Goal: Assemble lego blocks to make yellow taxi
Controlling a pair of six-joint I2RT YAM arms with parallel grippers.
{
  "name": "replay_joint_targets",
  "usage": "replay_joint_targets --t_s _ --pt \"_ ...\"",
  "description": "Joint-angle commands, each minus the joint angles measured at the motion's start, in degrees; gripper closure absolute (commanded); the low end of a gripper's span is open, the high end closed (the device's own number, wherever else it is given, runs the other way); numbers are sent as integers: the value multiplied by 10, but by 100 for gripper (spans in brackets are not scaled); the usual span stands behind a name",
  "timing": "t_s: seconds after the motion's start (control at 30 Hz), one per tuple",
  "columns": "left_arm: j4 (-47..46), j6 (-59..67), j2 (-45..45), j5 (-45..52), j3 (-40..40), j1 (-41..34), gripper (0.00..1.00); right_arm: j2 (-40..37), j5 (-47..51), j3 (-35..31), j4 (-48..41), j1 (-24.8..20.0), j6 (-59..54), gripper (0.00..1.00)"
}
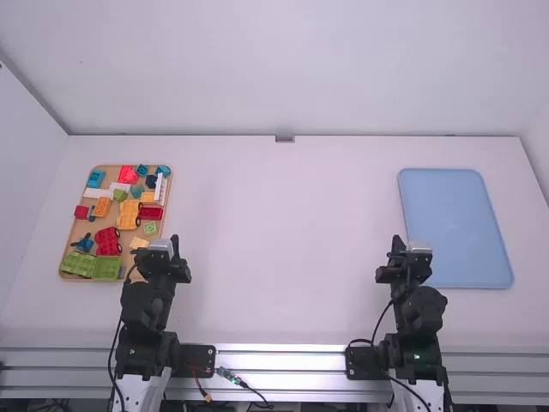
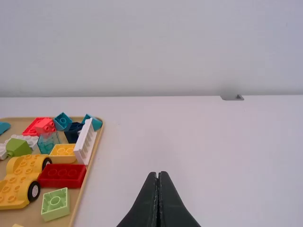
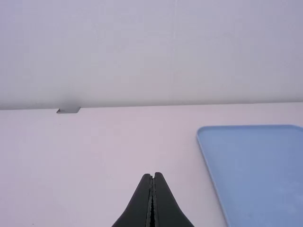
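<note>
While the left gripper (image 1: 175,240), fingers pressed together, hangs near the wooden tray (image 1: 86,228), the right gripper (image 1: 397,240), likewise clenched, hangs near the blue tray (image 1: 450,219). The yellow car (image 2: 19,179) lies in the wooden tray among loose blocks, beside a red block (image 2: 62,175) and near a pale green one (image 2: 56,204).

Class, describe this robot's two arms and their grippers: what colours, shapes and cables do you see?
The left arm and right arm look alike: mostly black, chunky jointed segments above a white section near the base. Thin black cables run beside them. The left gripper and right gripper are black, each with two fingers tapering to points.
</note>
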Motion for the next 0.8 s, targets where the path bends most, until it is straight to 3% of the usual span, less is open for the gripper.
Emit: replay_joint_targets --t_s 0.0,0.37,0.77 --pt "-3 -3 3 3 3 -3 99 3 -3 3 2 3 -2 99" --pt "-43 -17 43 35 43 -27 92 43 -3 43 -22 12 -34 92" --pt "9 -21 98 30 98 -31 83 97 -18 97 18 14 -52 83"
